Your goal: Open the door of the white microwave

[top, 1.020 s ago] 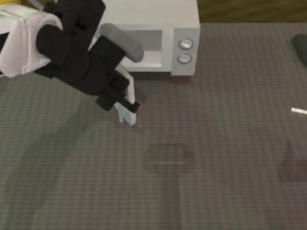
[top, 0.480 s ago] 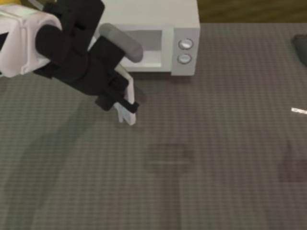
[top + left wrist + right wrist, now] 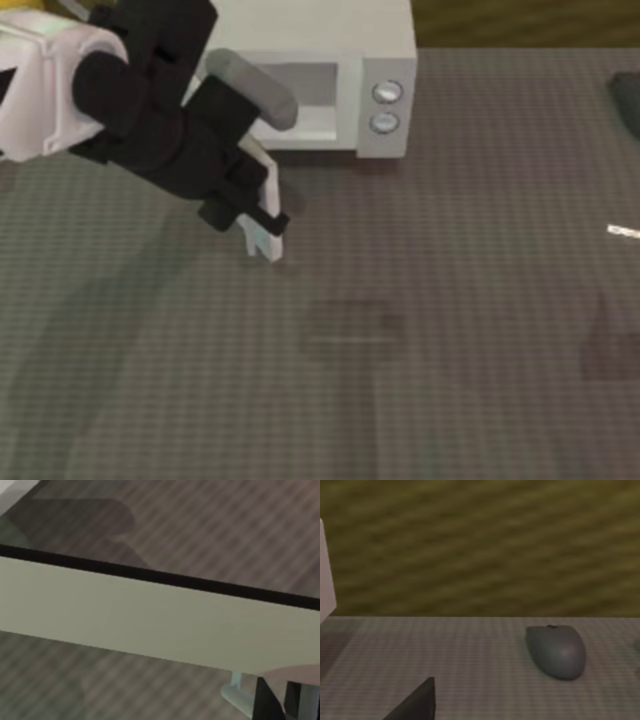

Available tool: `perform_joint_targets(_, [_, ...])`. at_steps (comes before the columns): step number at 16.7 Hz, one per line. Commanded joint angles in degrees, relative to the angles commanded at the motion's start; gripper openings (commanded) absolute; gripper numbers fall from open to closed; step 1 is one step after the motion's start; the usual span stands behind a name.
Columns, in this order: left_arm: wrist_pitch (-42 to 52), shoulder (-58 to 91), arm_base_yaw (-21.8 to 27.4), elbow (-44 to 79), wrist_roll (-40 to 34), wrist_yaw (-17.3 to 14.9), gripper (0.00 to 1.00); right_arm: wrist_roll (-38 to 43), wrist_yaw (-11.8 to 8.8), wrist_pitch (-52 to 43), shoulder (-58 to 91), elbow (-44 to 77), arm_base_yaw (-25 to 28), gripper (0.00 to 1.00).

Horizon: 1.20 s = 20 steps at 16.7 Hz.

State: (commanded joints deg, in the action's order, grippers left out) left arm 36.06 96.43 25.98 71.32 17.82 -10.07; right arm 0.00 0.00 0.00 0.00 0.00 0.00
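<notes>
The white microwave stands at the back of the table, left of centre, with two silver knobs on its right side. Its door is swung out toward the front, so the cavity shows. My left gripper is shut on the pale handle near the door's free edge. In the left wrist view the door is a wide cream band with a dark rim, and one dark finger sits by the handle. My right arm is parked outside the top view.
A grey mouse lies on the table near its back edge; in the top view the mouse is at the far right. The left arm's bulk covers the microwave's left front. A dark finger shows in the right wrist view.
The left gripper and the door's free edge have not visibly moved. Nothing else has moved either.
</notes>
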Motion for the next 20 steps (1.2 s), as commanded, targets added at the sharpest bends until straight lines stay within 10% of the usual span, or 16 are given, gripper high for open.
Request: perform_joint_targets(20, [2.57,-1.95,-4.50,-1.84,10.91,-5.60,0.00,0.00,0.00,0.00,0.00,0.00,0.00,1.00])
